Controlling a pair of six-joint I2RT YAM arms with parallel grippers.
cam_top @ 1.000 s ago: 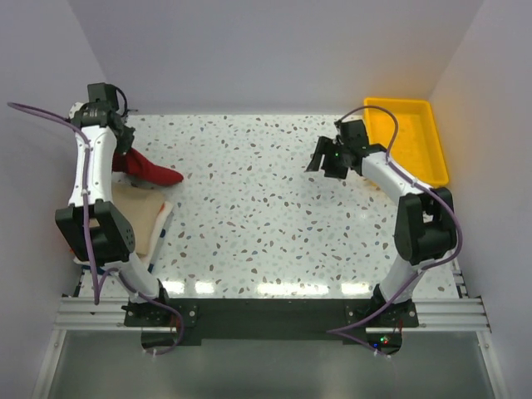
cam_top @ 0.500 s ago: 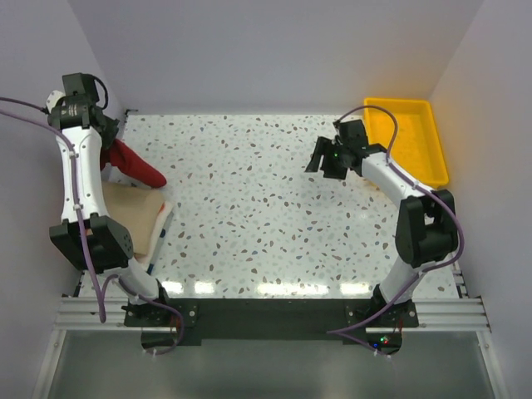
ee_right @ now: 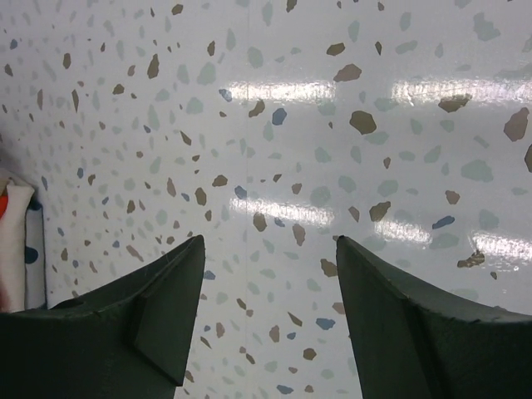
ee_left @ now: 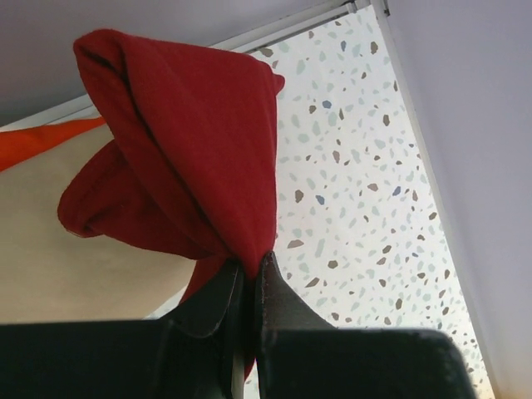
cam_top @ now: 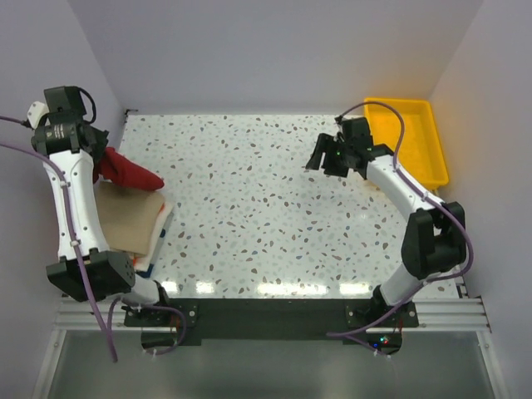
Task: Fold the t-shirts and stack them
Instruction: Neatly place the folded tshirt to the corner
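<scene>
At the table's left edge, toward the far corner, the left gripper (cam_top: 98,160) is clenched on a fold of the dark red t-shirt (cam_top: 131,173). The left wrist view shows its fingertips (ee_left: 268,287) pinched tight on the cloth. The shirt is bunched into a loose roll. Its long axis runs from the gripper rightward and slightly nearer, with the free end pointing to the table's middle. That end lies over the far edge of the folded tan t-shirt (cam_top: 125,220), which sits flat along the left edge. An orange t-shirt (ee_left: 33,143) shows just beside the tan one.

Right of centre, near the far edge, the right gripper (cam_top: 317,161) hangs over the speckled table (cam_top: 249,208), jaws released and apart, grasping nothing.

The yellow tray (cam_top: 439,150) sits in the far right corner, a purple cable (cam_top: 399,125) crossing its bare yellow floor.
</scene>
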